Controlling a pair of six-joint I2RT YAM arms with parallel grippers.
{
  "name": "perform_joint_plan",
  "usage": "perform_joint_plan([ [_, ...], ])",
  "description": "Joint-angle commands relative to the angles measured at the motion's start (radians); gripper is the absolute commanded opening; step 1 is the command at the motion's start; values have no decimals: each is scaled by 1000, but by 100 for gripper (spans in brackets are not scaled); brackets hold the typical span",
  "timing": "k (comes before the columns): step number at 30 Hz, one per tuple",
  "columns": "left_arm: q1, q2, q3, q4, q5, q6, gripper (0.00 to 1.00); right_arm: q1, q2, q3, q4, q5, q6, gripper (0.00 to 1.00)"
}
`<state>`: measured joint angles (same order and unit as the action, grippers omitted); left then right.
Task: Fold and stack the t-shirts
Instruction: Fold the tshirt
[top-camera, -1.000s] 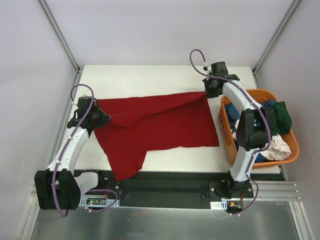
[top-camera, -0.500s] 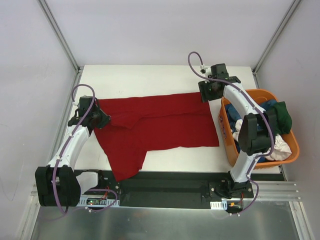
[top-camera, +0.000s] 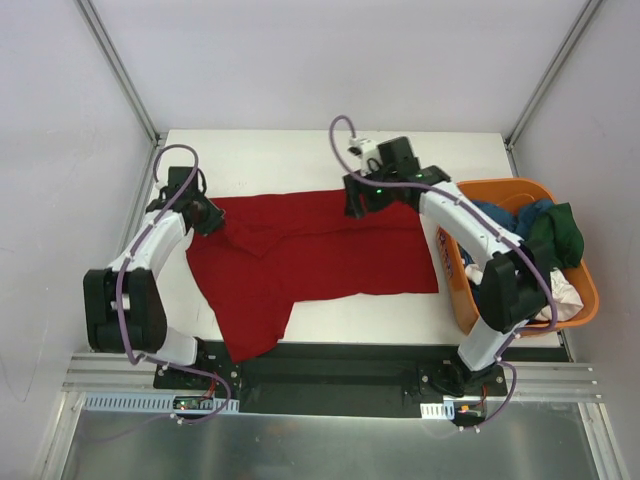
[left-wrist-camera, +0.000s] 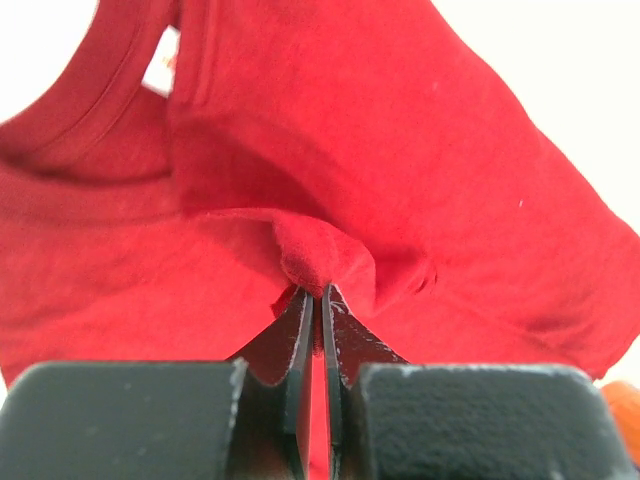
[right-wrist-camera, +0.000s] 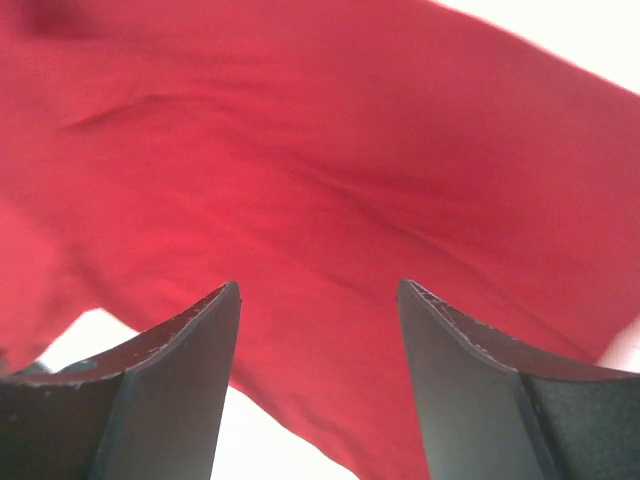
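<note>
We hold the dark red t-shirt with the left gripper, its jaws pressed together on a small pleat of cloth just beside the collar, at the shirt's far left corner; the right gripper hangs over the shirt's far edge with its jaws spread and nothing between them; the shirt lies mostly flat across the table, wrinkled toward the left, with one lobe draped over the near edge; to spread it well, we judge, the right jaws should take the far edge cleanly, not a bunch of cloth, and pull away from the left grip so the wrinkles run out; the draped lobe could drag the cloth forward, so we would draw it back onto the surface early; white table shows beyond the far edge, the best room for moving; the orange basket, with the other t-shirts heaped inside, stands just beside the shirt's right edge, so that side is tight.
</note>
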<state>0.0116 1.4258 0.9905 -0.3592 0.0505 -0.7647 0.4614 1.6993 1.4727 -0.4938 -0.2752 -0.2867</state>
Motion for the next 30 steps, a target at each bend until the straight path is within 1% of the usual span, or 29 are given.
perform_joint_plan([
  [1, -9, 119, 115, -4, 25, 38, 0, 195, 35, 1, 153, -55, 99, 65],
  [2, -6, 166, 129, -4, 29, 41, 0, 222, 77, 9, 176, -50, 118, 65],
  [4, 5, 209, 161, -6, 54, 57, 0, 296, 124, 32, 249, -59, 164, 63],
  [6, 27, 255, 171, -6, 90, 51, 0, 341, 206, 76, 293, -62, 184, 62],
  [7, 34, 268, 172, -4, 104, 48, 0, 382, 236, 101, 313, -52, 188, 59],
  [10, 41, 301, 166, -4, 144, 50, 0, 442, 391, 216, 319, 16, 189, 54],
  [12, 41, 303, 157, -3, 143, 51, 0, 457, 440, 296, 322, 48, 193, 52],
  [16, 45, 294, 125, 2, 138, 54, 0, 476, 554, 406, 301, 36, 211, 47],
  [25, 53, 289, 94, 5, 144, 61, 0, 519, 654, 477, 242, 117, 185, 45],
  [30, 54, 286, 85, 6, 155, 64, 0, 519, 674, 479, 201, 175, 184, 44],
])
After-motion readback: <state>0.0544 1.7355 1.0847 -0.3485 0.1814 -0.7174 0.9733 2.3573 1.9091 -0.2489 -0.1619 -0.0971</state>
